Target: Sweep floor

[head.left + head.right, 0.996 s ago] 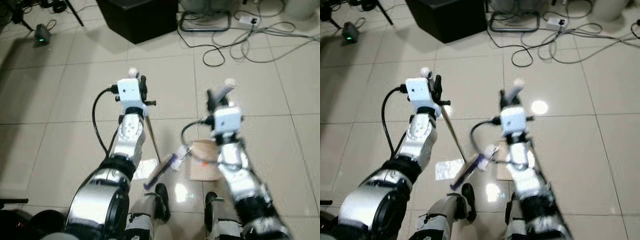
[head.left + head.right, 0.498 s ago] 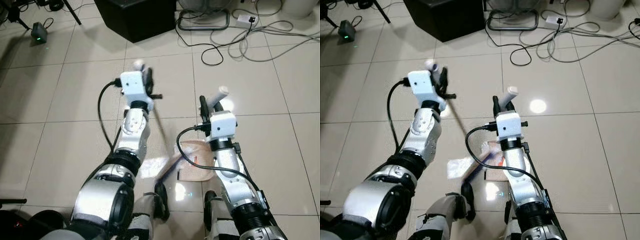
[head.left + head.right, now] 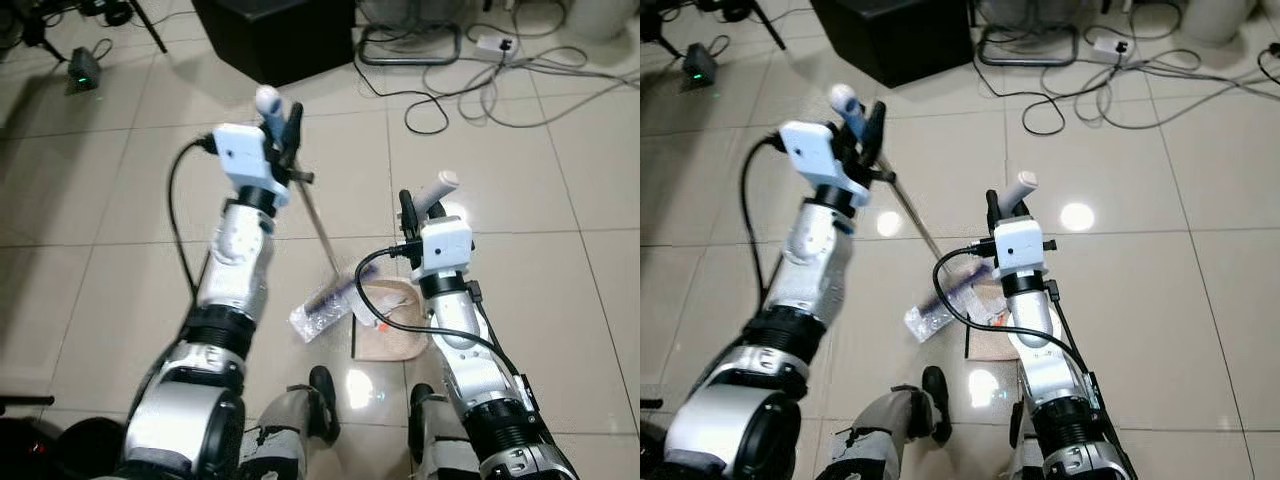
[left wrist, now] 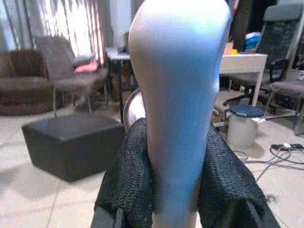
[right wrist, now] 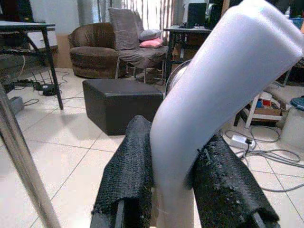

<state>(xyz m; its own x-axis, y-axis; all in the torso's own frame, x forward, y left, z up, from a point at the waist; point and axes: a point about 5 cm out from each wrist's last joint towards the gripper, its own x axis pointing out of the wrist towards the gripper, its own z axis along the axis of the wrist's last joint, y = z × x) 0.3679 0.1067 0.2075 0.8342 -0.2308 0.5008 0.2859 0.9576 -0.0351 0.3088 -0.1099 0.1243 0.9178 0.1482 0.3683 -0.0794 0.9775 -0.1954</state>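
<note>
My left gripper point(image 3: 283, 125) is shut on the white top of a broom handle point(image 4: 178, 95), held between its black fingers point(image 4: 126, 183). The broom's metal rod point(image 3: 318, 225) slants down to a purple brush head point(image 3: 335, 295) on the floor. A clear plastic wrapper point(image 3: 312, 318) lies at the brush, touching the edge of a tan dustpan point(image 3: 388, 335). My right gripper point(image 3: 420, 205) is shut on the dustpan's white handle point(image 5: 213, 109), with the pan flat on the tiles below it.
A black ottoman point(image 3: 275, 35) stands ahead. Cables point(image 3: 470, 85), a power strip point(image 3: 497, 43) and a metal ring stand point(image 3: 410, 45) lie at the back right. A small device with a green light point(image 3: 83, 70) sits back left. My feet point(image 3: 320, 395) are just behind the pan.
My left arm has risen and swung forward-left, and the brush head has swept right, pushing the plastic wrapper up to the dustpan. The right arm has held nearly still.
</note>
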